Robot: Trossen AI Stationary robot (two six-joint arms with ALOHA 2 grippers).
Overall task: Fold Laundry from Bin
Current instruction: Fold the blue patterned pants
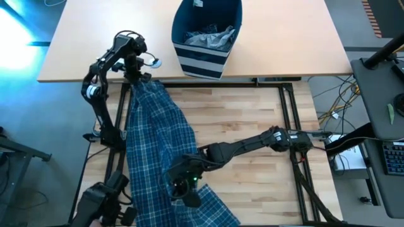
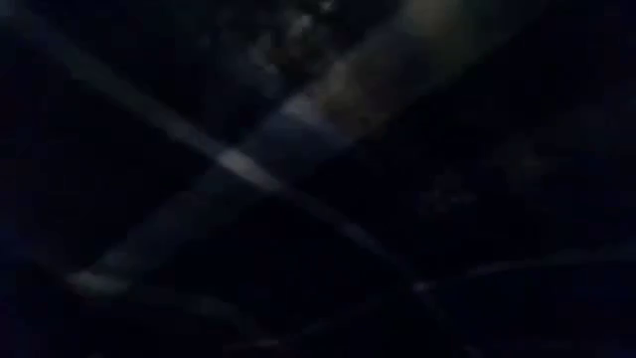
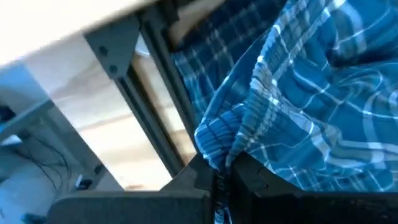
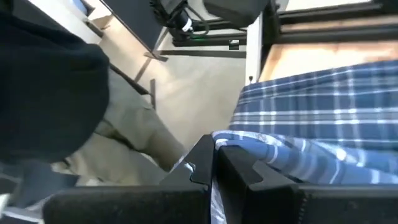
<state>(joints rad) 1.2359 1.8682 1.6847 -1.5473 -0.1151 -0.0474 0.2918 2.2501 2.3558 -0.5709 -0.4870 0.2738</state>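
2 grippers are pinching 1 plaid garment stretched over the table: the left gripper holds its far end, the right gripper its near edge. Nothing looks folded yet, and more laundry waits in the bin at the far edge.

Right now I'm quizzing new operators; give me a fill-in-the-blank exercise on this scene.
1. Both end effectors, left and right, are shut on the ____ garment.
2. The bin still holds a ____ piece of cloth.
3. The bin's lower half carries pale ____.

Missing: plaid; grey; stripes
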